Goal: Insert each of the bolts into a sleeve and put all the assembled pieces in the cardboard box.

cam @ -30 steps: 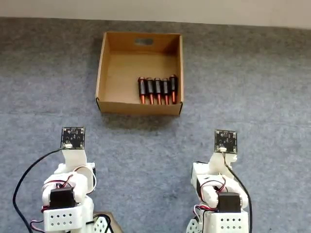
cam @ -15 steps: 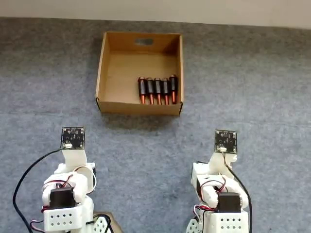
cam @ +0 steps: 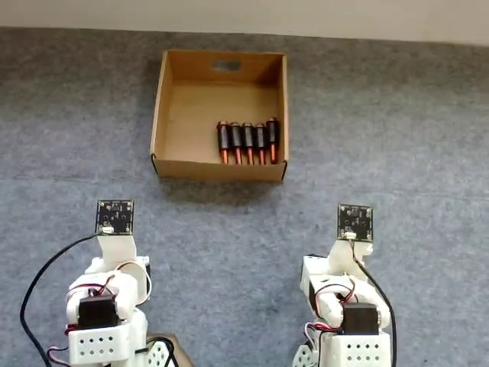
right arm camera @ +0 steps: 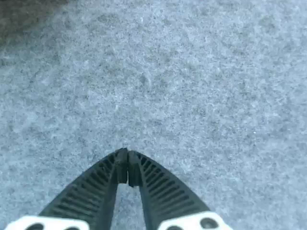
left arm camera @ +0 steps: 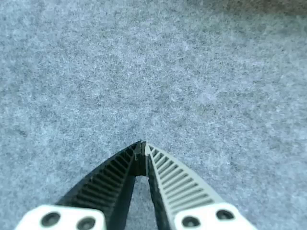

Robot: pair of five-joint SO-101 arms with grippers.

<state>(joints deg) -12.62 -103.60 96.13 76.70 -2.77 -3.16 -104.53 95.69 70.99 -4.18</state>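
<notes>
5 assembled pieces [cam: 248, 143] in cardboard box [cam: 162, 107]; left gripper [left arm camera: 142, 146] & right gripper [right arm camera: 123, 154] both closed, empty, over carpet

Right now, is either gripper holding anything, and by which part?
Nothing is held: the left gripper and the right gripper are both shut and empty.

Surface: you had grey felt-like cloth [cam: 428, 153] covering the whole table.
Far edge: you saw a pale strip [cam: 244, 14] bordering the cloth.
</notes>
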